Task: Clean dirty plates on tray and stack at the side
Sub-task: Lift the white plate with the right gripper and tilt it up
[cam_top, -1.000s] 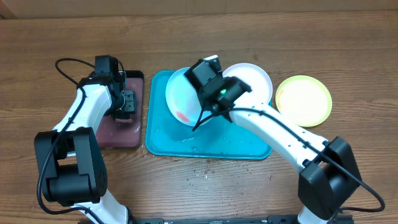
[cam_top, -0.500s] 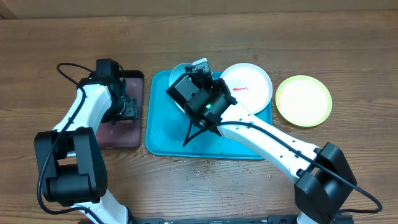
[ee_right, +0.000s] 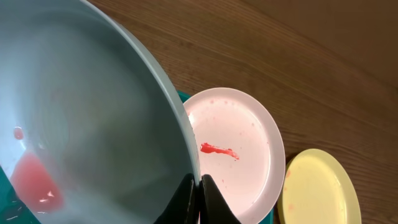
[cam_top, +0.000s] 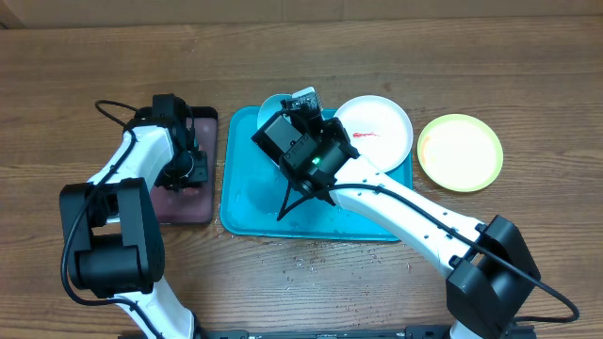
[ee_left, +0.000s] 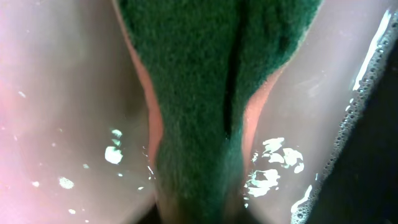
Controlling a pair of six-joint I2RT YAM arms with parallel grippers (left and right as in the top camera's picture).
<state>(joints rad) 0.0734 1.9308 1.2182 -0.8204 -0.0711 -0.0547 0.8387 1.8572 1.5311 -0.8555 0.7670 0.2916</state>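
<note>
**Hazards of a rim-pinched plate ahead of scrubbing**

Right gripper [ee_right: 198,184] has its fingers pressed together on the rim of the light blue plate [ee_right: 93,106]. It holds the plate steeply tilted above the far left part of the tray [cam_top: 254,209], and a red smear [ee_right: 34,180] shows low on the plate's inner face. Left gripper [cam_top: 191,167] is down in the small black-rimmed tray [cam_top: 193,205] at the left. The left wrist view is filled by a green scouring pad [ee_left: 199,93], creased, against the wet pink floor. The left fingers are out of sight, so whether they have closed on the pad cannot be told. The white plate [cam_top: 382,132], marked with a red streak [ee_right: 217,150], lies at the tray's far right corner and appears to overlap its rim. The yellow-green plate [cam_top: 460,151] sits on the table [cam_top: 94,56] just right of the tray.

Likely failures, judged from this arrangement:

- (a) The blue plate is pinched at one point on a thin, probably wet rim. Scrubbing pressure applied away from that point could pivot it or slip it free, dropping it onto the tray or against the white plate.
- (b) A shallow or off-centre hold on the soaked pad could let it fall on the way across, or drip onto the wood.
- (c) The right arm runs close beside the white plate, and a sweep could nudge that plate off the rim.
</note>
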